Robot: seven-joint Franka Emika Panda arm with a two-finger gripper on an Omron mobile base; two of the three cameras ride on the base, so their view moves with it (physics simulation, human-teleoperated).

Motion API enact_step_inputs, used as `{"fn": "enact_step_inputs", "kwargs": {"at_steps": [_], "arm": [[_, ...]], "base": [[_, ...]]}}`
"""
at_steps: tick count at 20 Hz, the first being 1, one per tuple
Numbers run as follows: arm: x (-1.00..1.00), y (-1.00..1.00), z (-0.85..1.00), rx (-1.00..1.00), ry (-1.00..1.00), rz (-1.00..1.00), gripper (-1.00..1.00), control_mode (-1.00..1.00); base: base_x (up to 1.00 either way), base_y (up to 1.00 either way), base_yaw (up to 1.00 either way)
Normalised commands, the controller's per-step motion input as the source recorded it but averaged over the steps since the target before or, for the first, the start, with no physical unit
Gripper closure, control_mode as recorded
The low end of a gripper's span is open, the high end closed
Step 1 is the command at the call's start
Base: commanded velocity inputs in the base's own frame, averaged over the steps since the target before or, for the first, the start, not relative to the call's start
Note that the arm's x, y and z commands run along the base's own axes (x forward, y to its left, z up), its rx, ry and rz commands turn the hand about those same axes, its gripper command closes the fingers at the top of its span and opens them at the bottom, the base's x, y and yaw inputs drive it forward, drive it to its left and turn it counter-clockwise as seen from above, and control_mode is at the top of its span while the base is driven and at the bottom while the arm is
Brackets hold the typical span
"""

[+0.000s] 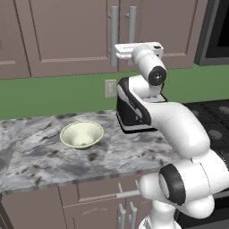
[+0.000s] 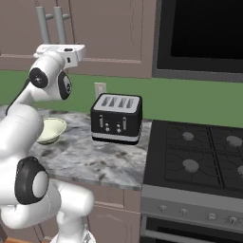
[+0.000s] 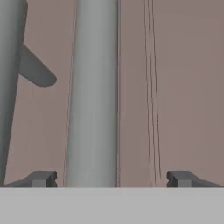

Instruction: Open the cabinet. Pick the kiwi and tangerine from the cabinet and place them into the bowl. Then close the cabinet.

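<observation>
The cabinet (image 1: 67, 31) is the mauve-brown wall unit above the counter, and both its doors are shut. Its two silver bar handles (image 1: 114, 27) stand side by side at the middle. My gripper (image 3: 111, 178) is open and pressed close to the door, in front of the lower ends of the handles. One handle (image 3: 94, 87) runs between my fingertips (image 3: 41, 178), with a gap on each side. The other handle (image 3: 11, 78) is at the left edge of the hand view. The pale bowl (image 1: 82, 134) sits empty on the marble counter, left of the arm. The kiwi and tangerine are hidden.
A black toaster (image 2: 116, 118) stands on the counter (image 1: 49, 156) right of the bowl. A stove (image 2: 199, 156) lies further right, under a dark microwave (image 2: 199, 33). A wall outlet (image 1: 110, 88) sits on the green backsplash.
</observation>
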Motion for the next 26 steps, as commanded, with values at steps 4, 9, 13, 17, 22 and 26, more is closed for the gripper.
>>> {"fn": "enact_step_inputs", "kwargs": {"at_steps": [4,9,13,17,22,26], "arm": [[0.64,0.36,-0.30,0.05,0.01,0.00,-1.00,-1.00],[0.86,0.31,-0.35,0.03,0.05,0.00,1.00,-1.00],[0.29,0.07,-0.05,0.00,0.01,0.00,1.00,-1.00],[0.00,0.00,0.00,0.00,0.00,0.00,1.00,-1.00],[-0.04,-0.10,0.00,0.00,0.00,0.00,1.00,-1.00],[-0.39,-0.42,0.18,0.01,0.00,0.00,1.00,-1.00]], "base": [[0.00,0.00,0.00],[0.00,0.00,0.00],[0.00,0.00,0.00],[0.00,0.00,0.00],[0.00,0.00,0.00],[0.00,0.00,0.00]]}}
